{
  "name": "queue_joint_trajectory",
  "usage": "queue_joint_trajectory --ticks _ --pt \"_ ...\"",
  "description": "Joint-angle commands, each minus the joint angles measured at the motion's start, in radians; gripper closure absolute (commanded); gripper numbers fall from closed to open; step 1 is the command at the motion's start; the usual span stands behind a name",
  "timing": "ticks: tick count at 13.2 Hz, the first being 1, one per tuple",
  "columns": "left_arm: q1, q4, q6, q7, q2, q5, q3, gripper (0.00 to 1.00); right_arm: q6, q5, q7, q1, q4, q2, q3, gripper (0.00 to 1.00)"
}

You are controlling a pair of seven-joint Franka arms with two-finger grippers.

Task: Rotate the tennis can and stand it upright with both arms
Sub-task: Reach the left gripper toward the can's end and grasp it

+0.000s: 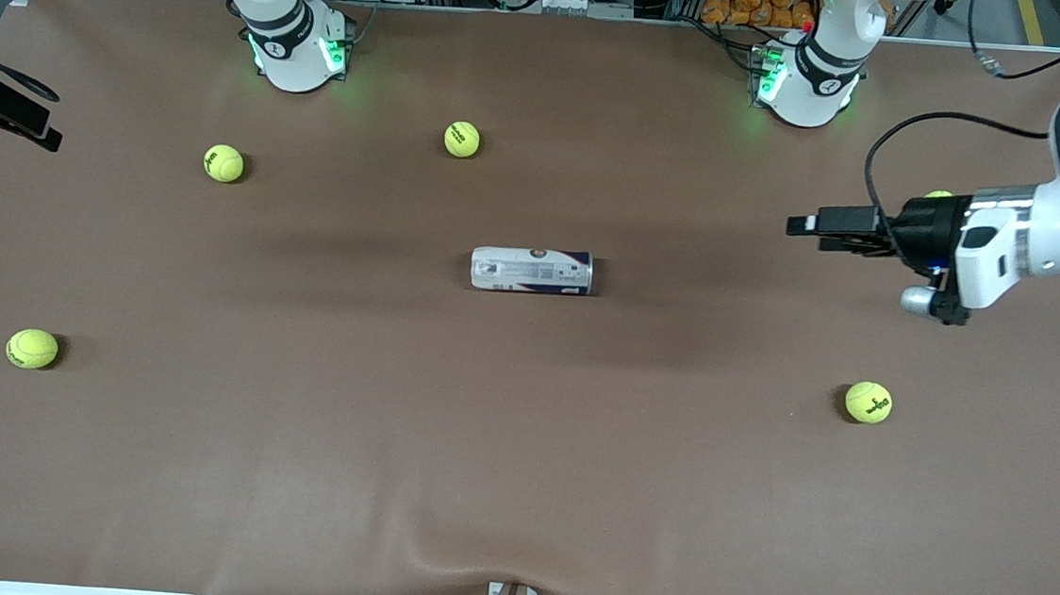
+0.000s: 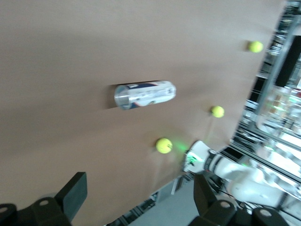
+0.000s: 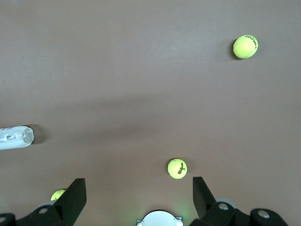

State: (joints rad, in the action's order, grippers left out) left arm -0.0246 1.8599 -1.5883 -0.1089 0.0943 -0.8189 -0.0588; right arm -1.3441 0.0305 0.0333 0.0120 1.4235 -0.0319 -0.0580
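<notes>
Brown cloth covers the worktop (image 1: 289, 468), and the can (image 1: 531, 270) lies on its side near the middle of it, long axis running from one arm's end of the worktop toward the other, touched by neither arm. The left pincer (image 1: 805, 229) hangs in the air over the left arm's end of the worktop, pointing toward the can and well apart from it; the left wrist view shows its fingers (image 2: 74, 192) spread wide with nothing between them, and the can (image 2: 144, 94) lying on bare cloth ahead. The right pincer (image 1: 5, 112) shows at the edge of the front view, over the right arm's end of the worktop; in the right wrist view its fingers (image 3: 75, 197) also stand wide apart and hold nothing, with one end of the can (image 3: 16, 137) just in sight. The can's wall is clear and white with a navy band; whether anything is inside it cannot be told. Five balls lie scattered on the cloth, all apart from the can: one (image 1: 462, 139) farther from the front camera than the can, one (image 1: 224, 163) toward the right arm's base, one (image 1: 32, 348) nearer the camera at the right arm's end, one (image 1: 868, 402) nearer the camera at the left arm's end, and one (image 1: 939, 194) mostly hidden by the left arm's wrist.
</notes>
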Motion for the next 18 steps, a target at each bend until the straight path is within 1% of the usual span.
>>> queue_joint_trajectory --ticks 1,5,7,9,11,13,14,17,18 --pt "-0.012 0.057 -0.013 -0.096 -0.005 -0.065 -0.004 0.00 0.008 -0.015 0.008 0.033 0.000 0.010 0.039 0.00" --pt "-0.015 0.200 -0.036 -0.291 -0.004 -0.190 -0.003 0.00 0.016 -0.029 0.003 0.022 -0.005 0.007 0.040 0.00" --pt "-0.027 0.274 -0.077 -0.420 0.030 -0.244 -0.004 0.00 0.016 -0.055 -0.003 0.016 -0.006 0.006 0.044 0.00" --pt "-0.026 0.350 -0.088 -0.550 0.074 -0.354 -0.004 0.00 0.016 -0.060 -0.010 0.016 -0.005 0.004 0.041 0.00" --pt "-0.015 0.418 -0.125 -0.699 0.125 -0.440 -0.007 0.00 0.016 -0.052 -0.012 0.019 0.002 -0.002 0.040 0.00" --pt "-0.012 0.443 -0.136 -0.823 0.211 -0.543 -0.042 0.00 0.016 -0.052 -0.009 0.016 0.000 -0.016 0.040 0.00" --pt "-0.012 0.453 -0.166 -0.865 0.241 -0.596 -0.070 0.00 0.016 -0.050 -0.009 0.014 0.005 -0.017 0.040 0.00" --pt "0.005 0.453 -0.312 -0.877 0.281 -0.693 -0.166 0.00 0.016 -0.055 -0.012 0.016 -0.003 -0.017 0.040 0.00" --pt "0.024 0.453 -0.341 -0.880 0.306 -0.727 -0.179 0.00 0.016 -0.058 -0.010 0.014 -0.003 -0.017 0.040 0.00"
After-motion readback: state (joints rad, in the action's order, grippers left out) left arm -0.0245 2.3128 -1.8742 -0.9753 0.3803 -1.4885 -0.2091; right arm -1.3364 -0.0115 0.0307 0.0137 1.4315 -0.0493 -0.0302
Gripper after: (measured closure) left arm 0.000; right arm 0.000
